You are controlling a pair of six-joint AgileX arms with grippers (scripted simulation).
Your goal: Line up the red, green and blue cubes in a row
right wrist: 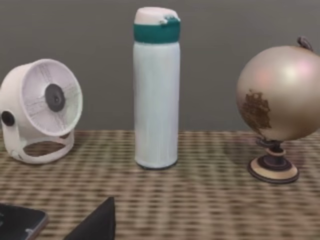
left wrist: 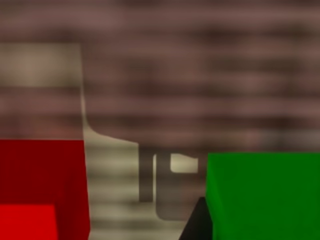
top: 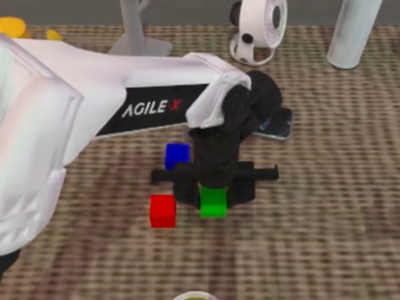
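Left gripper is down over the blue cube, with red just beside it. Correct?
Not quite. The top view shows the left gripper down over the green cube, not the blue cube, which sits apart, farther back. The red cube is beside green.

Left arm (top: 94, 106) stretches in from the left side across the middle of the counter, wrist bent straight down. Left gripper (top: 213, 199) sits low at the counter, fingers clamped on the green cube (top: 213, 201). Right arm isn't visible from above.
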